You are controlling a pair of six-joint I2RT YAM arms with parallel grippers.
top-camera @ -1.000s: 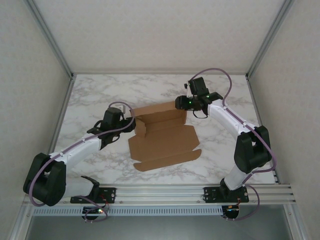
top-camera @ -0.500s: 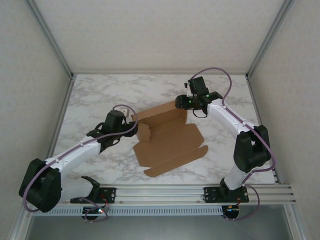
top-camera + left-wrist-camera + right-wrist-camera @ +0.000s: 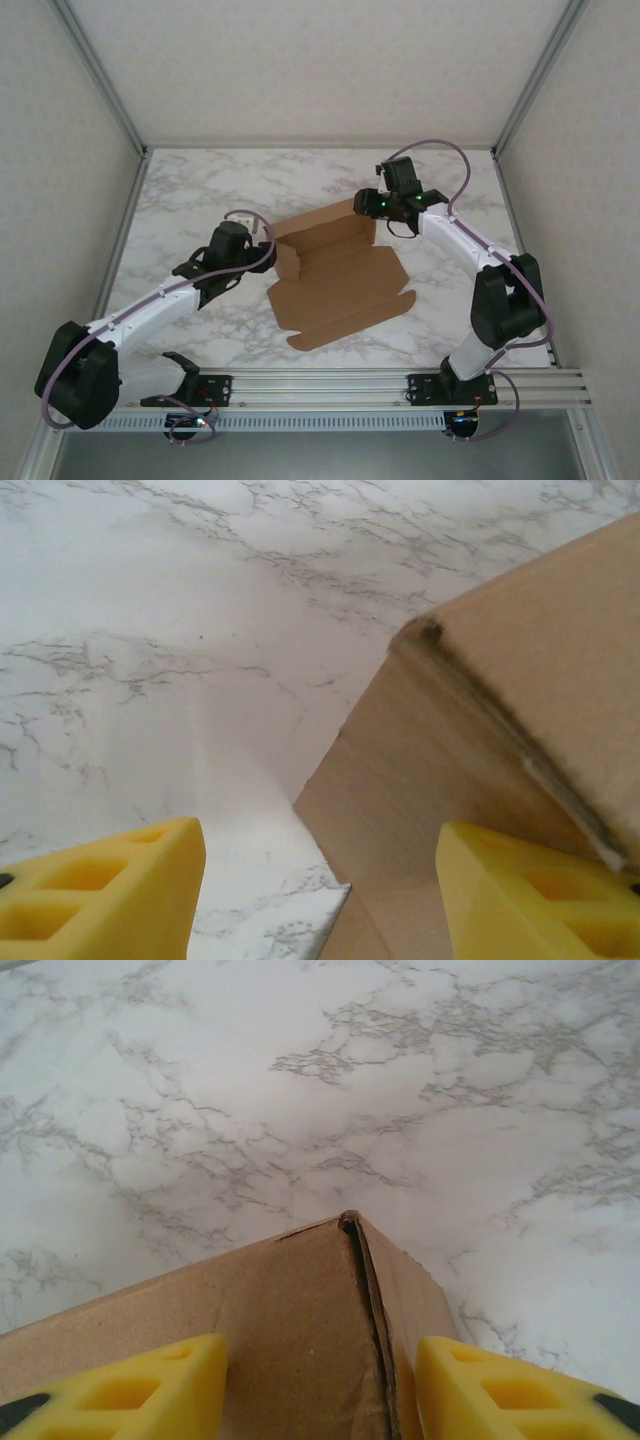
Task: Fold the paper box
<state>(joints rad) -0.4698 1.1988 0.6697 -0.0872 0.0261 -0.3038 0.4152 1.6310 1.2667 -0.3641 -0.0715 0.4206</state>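
Mid-table on the marble table (image 3: 190, 190), the paper box (image 3: 335, 285) lies half formed: far wall up, near flaps flat. It looks like the wall-raising step. The right gripper (image 3: 362, 204) straddles the far right corner, jaws spread, clamping nothing. The left gripper (image 3: 260, 233) sits at the far left corner, jaws also parted. Both arms reach forward and inward. The next move probably calls for tucking those corners in.

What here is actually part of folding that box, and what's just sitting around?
In the job: paper box; left claw, open at its edge; right claw, open over its raised corner.
Just there: marble table; metal rail at the near edge.
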